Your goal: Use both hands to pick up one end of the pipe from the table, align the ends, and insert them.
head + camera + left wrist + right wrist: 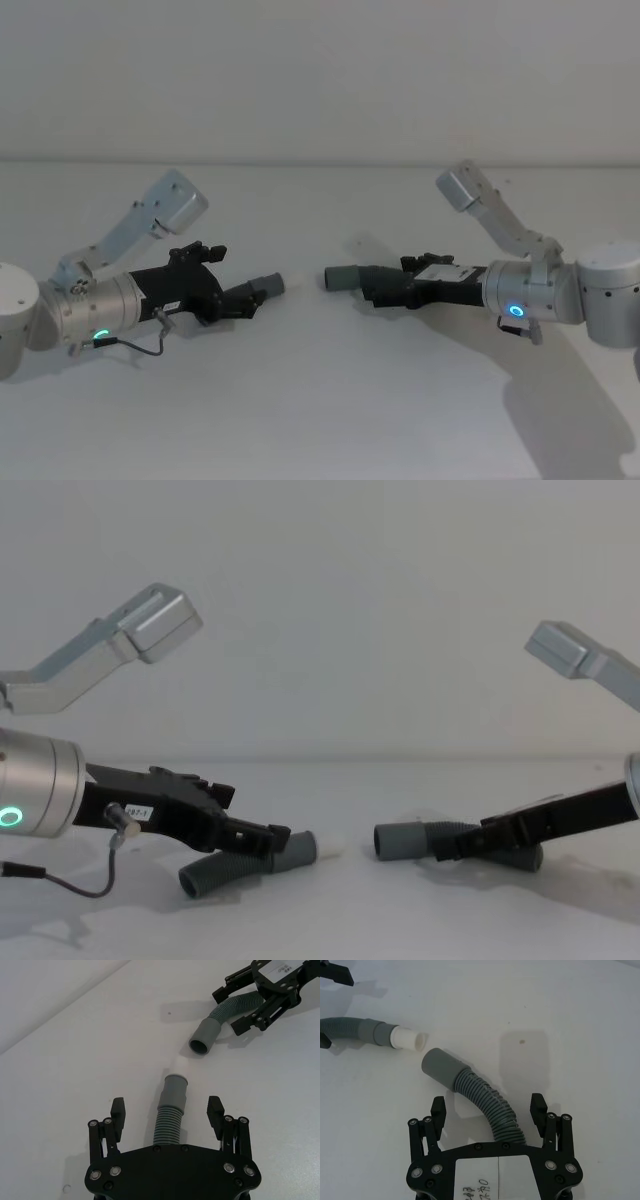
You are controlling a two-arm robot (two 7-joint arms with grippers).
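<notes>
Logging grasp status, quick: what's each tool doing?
Left tool: open, straddling the white-tipped hose piece.
Right tool: open, straddling the other hose piece.

— What colours are the hoses?
— Left hose (169,1122) and right hose (502,1115) are ribbed dark grey. The left cuff (175,1090) and right cuff (442,1067) are smooth mid-grey, and the left has a white tip (409,1039).
— The tools?
— Left tool (166,1105) and right tool (488,1104) are black, and the desk (320,400) is plain whitish-grey.

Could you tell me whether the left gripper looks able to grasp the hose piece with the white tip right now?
Probably yes: the left gripper is open, its fingers straddling the hose piece, with nothing else between them.
</notes>
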